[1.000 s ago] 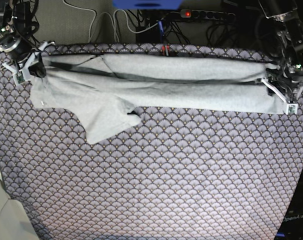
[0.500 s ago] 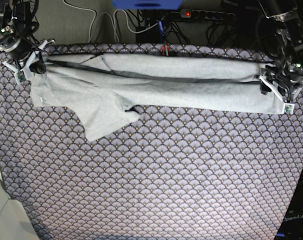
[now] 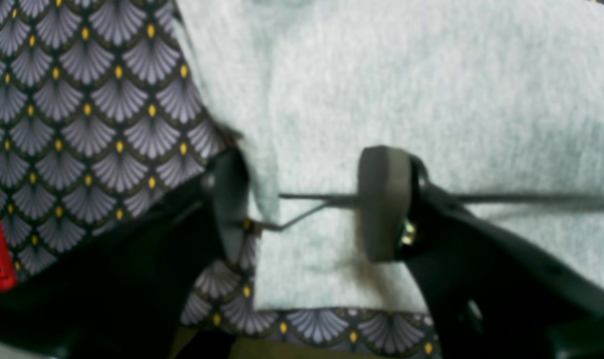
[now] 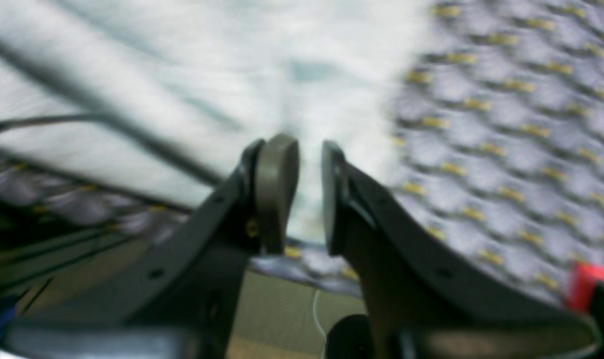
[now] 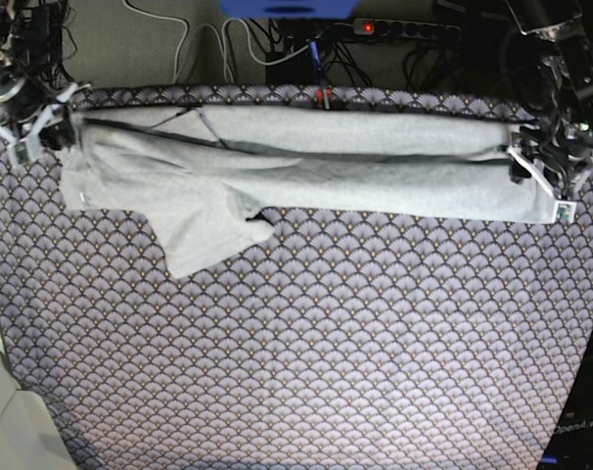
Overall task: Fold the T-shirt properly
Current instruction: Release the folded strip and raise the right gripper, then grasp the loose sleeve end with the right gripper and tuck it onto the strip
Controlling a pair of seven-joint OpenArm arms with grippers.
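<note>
The light grey T-shirt lies as a long folded band across the far side of the table, one sleeve sticking out toward the front left. No lettering shows. My left gripper is at the band's right end. In the left wrist view it is about half open, with the shirt's corner lying flat between and under the fingers. My right gripper is just off the shirt's far left corner. In the blurred right wrist view it has a narrow gap and holds nothing, with the shirt beyond it.
The purple-grey fan-scale cloth covers the whole table. Cables and a power strip lie behind the far edge. A pale grey object sits at the front left corner.
My right gripper has moved slightly to the left, just off the shirt's left corner. The left gripper and the shirt have hardly moved.
</note>
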